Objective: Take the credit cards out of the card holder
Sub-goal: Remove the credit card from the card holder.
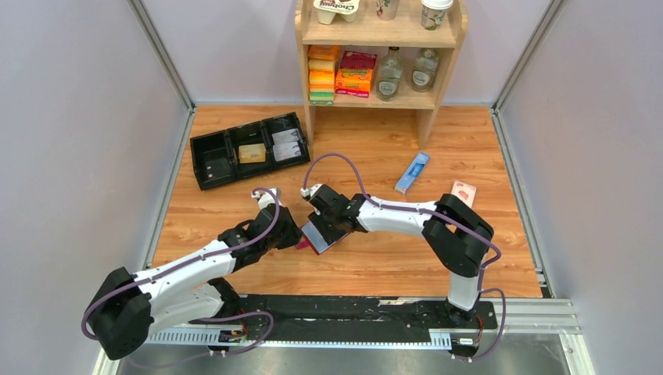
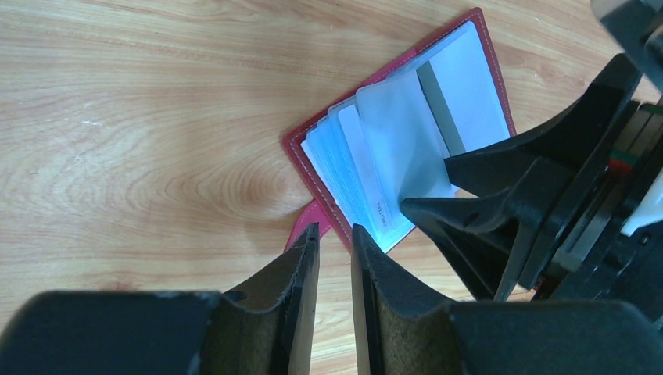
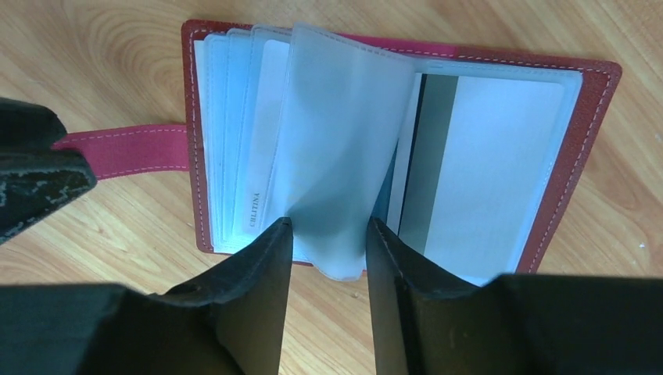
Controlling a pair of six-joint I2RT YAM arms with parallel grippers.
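Observation:
The maroon card holder (image 1: 317, 238) (image 2: 294, 145) (image 3: 585, 141) lies open on the wooden floor, its clear sleeves fanned up. Pale credit cards sit inside the sleeves: one with a dark stripe (image 3: 485, 172) (image 2: 469, 86) and one with printed letters (image 3: 264, 156). My right gripper (image 3: 328, 226) (image 1: 327, 223) is open, and a loose clear sleeve (image 3: 344, 156) stands between its fingertips. My left gripper (image 2: 335, 230) (image 1: 291, 234) has a narrow gap between its jaws, with bare wood showing through. Its tips are at the holder's near corner, by the snap tab (image 3: 129, 148).
A black compartment tray (image 1: 211, 160) at the back left holds a tan block (image 1: 251, 153) and pale cards (image 1: 287, 144). A long blue box (image 1: 412, 172) and a pink-white box (image 1: 464, 192) lie to the right. A wooden shelf (image 1: 375, 58) stands at the back.

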